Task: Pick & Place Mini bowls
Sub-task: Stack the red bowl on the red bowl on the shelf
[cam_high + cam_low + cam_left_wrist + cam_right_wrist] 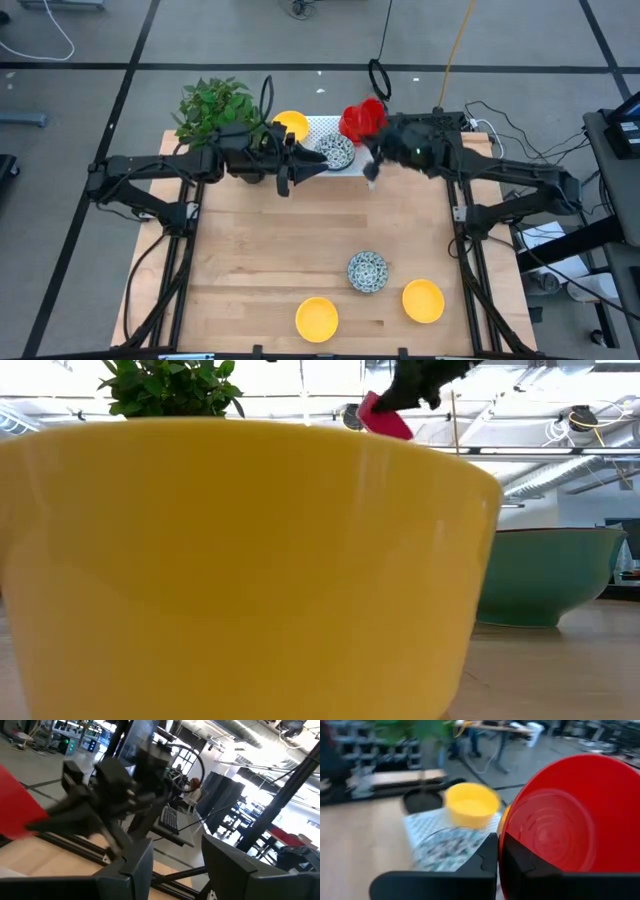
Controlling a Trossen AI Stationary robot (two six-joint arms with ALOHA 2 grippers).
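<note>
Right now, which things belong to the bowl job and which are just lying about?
Job:
red bowl in the shut right gripper
yellow bowl on the rack
speckled bowl on the rack
speckled bowl, near edge
two yellow bowls, near edge

Lying about:
white rack
potted plant

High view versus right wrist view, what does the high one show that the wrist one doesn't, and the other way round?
Only the high view shows the near part of the table, where a speckled bowl and two yellow bowls sit, and the left gripper, open over the rack's speckled bowl. Only the right wrist view shows the rings inside the red bowl and a person's legs beyond the table. Both show the right gripper shut on the red bowl's rim, the yellow bowl on the rack, the white rack and the plant.
</note>
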